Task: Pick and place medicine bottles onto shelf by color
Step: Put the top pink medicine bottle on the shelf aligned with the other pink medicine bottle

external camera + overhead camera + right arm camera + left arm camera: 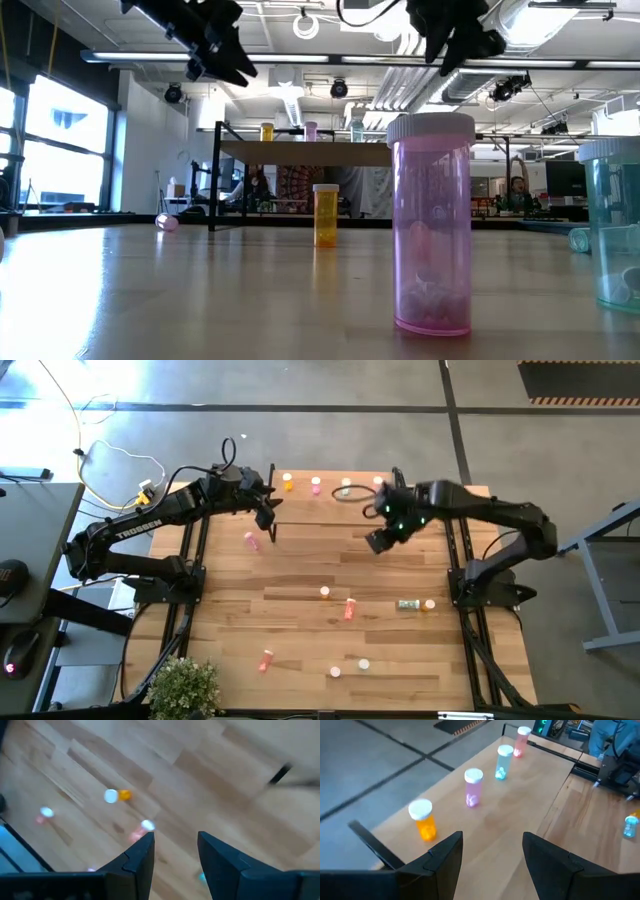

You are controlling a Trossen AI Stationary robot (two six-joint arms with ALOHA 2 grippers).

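Observation:
The shelf [330,496] stands at the table's far edge. Four medicine bottles stand on it in a row: orange [423,820], pink [473,786], teal [502,761] and red [522,740]. My left gripper [492,855] hovers open and empty just in front of the shelf's left end [268,515]. My right gripper [380,540] hangs open and empty over the table, before the shelf's right part, pointing steeply down [175,850]. Several more bottles stand or lie on the table: a pink one [251,540] on its side, an orange one [325,592] and a red one [349,608].
A teal bottle [407,604] lies beside an orange one [430,604] at the right. A red bottle [266,659] and two pale-capped ones [335,671] [364,664] sit near the front edge. A potted plant [185,685] stands at the near left corner.

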